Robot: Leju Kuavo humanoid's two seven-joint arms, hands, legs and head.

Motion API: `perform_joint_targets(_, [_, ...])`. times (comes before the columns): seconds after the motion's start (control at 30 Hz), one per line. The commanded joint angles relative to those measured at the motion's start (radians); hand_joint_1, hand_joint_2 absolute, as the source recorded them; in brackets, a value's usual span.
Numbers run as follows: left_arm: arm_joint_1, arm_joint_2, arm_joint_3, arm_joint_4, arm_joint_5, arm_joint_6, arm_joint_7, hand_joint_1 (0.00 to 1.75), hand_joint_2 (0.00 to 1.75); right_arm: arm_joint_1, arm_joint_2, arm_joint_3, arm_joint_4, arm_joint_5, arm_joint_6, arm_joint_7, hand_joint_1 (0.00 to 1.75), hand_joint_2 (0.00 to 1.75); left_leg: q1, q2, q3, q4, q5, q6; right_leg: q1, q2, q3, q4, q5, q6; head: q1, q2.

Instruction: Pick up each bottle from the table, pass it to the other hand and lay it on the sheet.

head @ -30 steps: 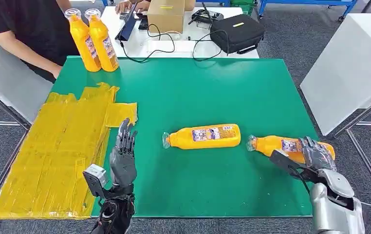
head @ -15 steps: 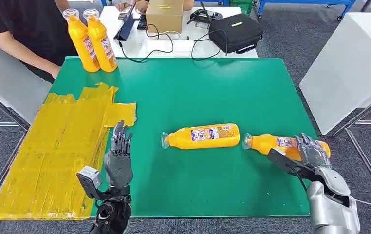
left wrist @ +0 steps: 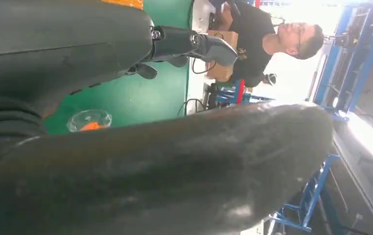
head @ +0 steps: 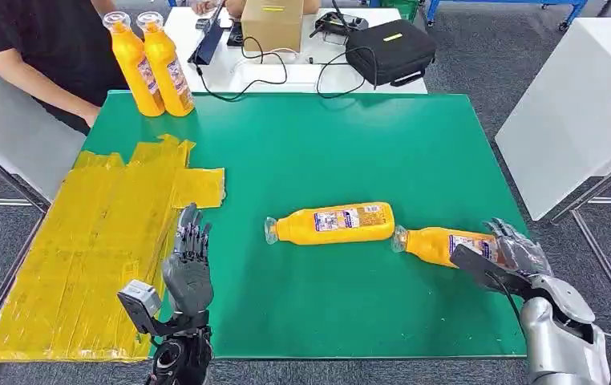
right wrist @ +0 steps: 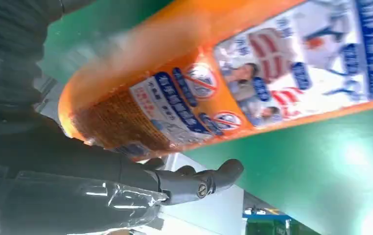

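Note:
Two orange bottles lie on the green mat (head: 326,144). The middle bottle (head: 330,223) lies on its side with its cap toward the sheet. My right hand (head: 515,261) is open over the base of the right bottle (head: 439,242); the bottle still rests on the mat. In the right wrist view the bottle's label (right wrist: 253,73) fills the palm of my right hand (right wrist: 101,166). My left hand (head: 186,269) stands open and upright, fingers apart, beside the yellow sheet (head: 94,241). The left wrist view shows a clear bottle cap (left wrist: 89,120).
Two more orange bottles (head: 151,64) stand upright at the mat's far left corner, next to a person in a black shirt (head: 38,40). Behind the mat are a cardboard box (head: 273,24), cables and a black bag (head: 389,50). A white table (head: 575,104) stands at the right.
My right hand has shifted the right bottle toward the middle bottle, so its cap now nearly touches that one. My left hand has drifted slightly toward the sheet.

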Motion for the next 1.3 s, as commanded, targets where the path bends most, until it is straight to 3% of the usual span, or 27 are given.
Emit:
perform_joint_targets(0.03, [-0.027,0.019,0.013,0.049,0.001,-0.003,-0.013,0.0,0.0,-0.017,-0.009,-0.007,0.048,0.007,0.013,0.006,0.0,1.75,0.0,0.001,0.003,-0.001,-0.001,0.0,0.001,0.002,0.002,-0.001,0.0,-0.002,0.0,0.0])
perform_joint_targets(0.27, [-0.045,0.036,-0.025,0.04,0.012,0.011,-0.013,0.0,0.0,-0.091,-0.09,0.02,0.201,0.028,0.033,0.016,0.0,1.75,0.0,0.001,0.004,0.0,-0.001,0.001,0.0,0.002,0.004,-0.001,-0.001,-0.003,0.0,0.0])
perform_joint_targets(0.47, [-0.047,0.033,-0.031,0.034,0.014,0.018,-0.013,0.0,0.0,-0.081,-0.089,0.026,0.196,0.03,0.033,0.017,0.0,1.75,0.0,0.001,0.004,0.0,-0.002,0.001,0.0,0.002,0.004,-0.001,-0.001,-0.004,0.0,0.0])
perform_joint_targets(0.57, [-0.056,0.035,-0.041,0.039,0.013,0.025,-0.013,0.0,0.0,-0.016,-0.11,0.044,0.191,0.037,0.046,0.028,0.0,1.75,0.0,0.001,0.002,-0.001,-0.001,0.0,0.0,0.002,0.002,-0.001,0.0,-0.003,0.0,0.0])
perform_joint_targets(0.73, [-0.093,0.033,-0.042,0.053,0.013,0.025,-0.013,0.0,0.0,-0.058,-0.148,0.115,0.334,0.062,0.056,0.047,0.0,1.75,0.001,-0.001,0.001,-0.001,0.0,0.0,0.001,0.0,0.002,-0.002,0.0,-0.002,0.0,0.0])
perform_joint_targets(0.87, [-0.057,0.033,-0.028,0.034,0.013,0.032,-0.013,0.0,0.0,0.035,-0.129,0.132,0.327,0.046,-0.013,0.033,0.0,1.75,0.002,-0.002,0.005,-0.002,0.0,0.0,0.002,-0.002,0.006,-0.003,0.0,-0.002,0.0,0.0])
perform_joint_targets(1.03, [-0.057,0.033,-0.028,0.034,0.013,0.032,-0.013,0.0,0.0,0.035,-0.129,0.132,0.327,0.046,-0.013,0.033,0.0,1.75,0.002,-0.001,0.012,-0.002,-0.003,0.001,0.002,-0.001,0.013,-0.005,-0.001,-0.002,0.0,0.0])
perform_joint_targets(1.2, [-0.024,0.026,-0.018,0.004,0.007,0.022,-0.013,0.0,0.0,-0.041,-0.05,0.16,0.355,0.045,-0.08,0.076,0.0,1.75,0.002,0.002,0.02,-0.001,-0.006,0.003,0.003,0.003,0.012,-0.006,-0.005,-0.001,0.001,0.0])
perform_joint_targets(1.27, [-0.024,0.023,-0.012,0.016,0.007,0.015,-0.013,0.0,0.0,-0.042,-0.061,0.151,0.313,0.012,-0.096,0.025,0.0,1.75,0.002,0.004,0.021,-0.002,-0.007,0.003,0.002,0.005,0.022,-0.006,-0.003,0.0,0.0,0.0])
perform_joint_targets(1.3, [-0.025,0.023,-0.009,0.016,0.007,0.015,-0.013,0.0,0.0,-0.036,-0.066,0.157,0.291,0.012,-0.099,0.016,0.0,0.0,0.002,0.006,0.022,-0.003,-0.006,0.003,0.002,0.008,0.021,-0.006,-0.002,-0.002,0.0,0.0])
